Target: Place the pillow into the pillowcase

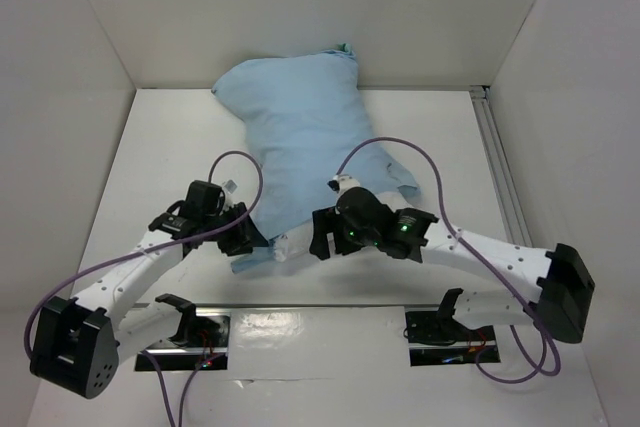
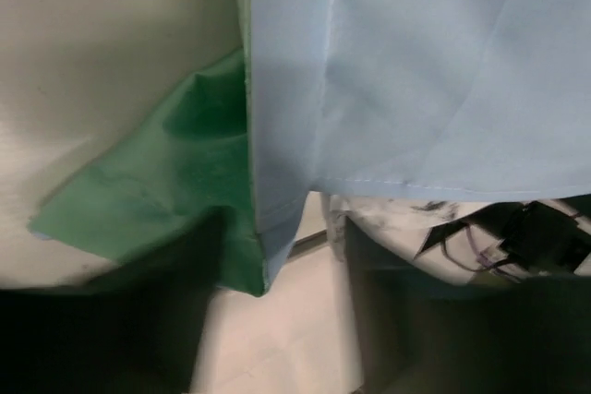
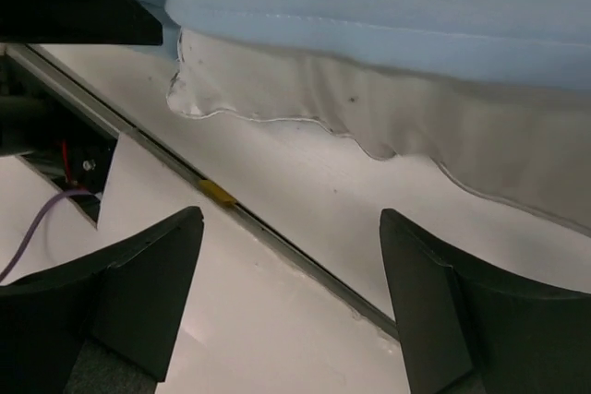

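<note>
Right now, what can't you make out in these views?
- Pillow: top view, the pillowcase covers all but a white strip at its opening; depth inside unknown.
- Left gripper: left wrist view, fingers dark and blurred; grip on the cloth unclear.
- Pillowcase's green face: mostly underneath, only corners show.

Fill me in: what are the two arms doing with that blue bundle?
Bagging a pillow. The light blue pillowcase lies plump on the table, a strip of white pillow showing past its near hem. Both hands are at that open end: the right hand open and empty just short of the hem, the left hand at the case's corner where its green face shows, grip unclear.
</note>
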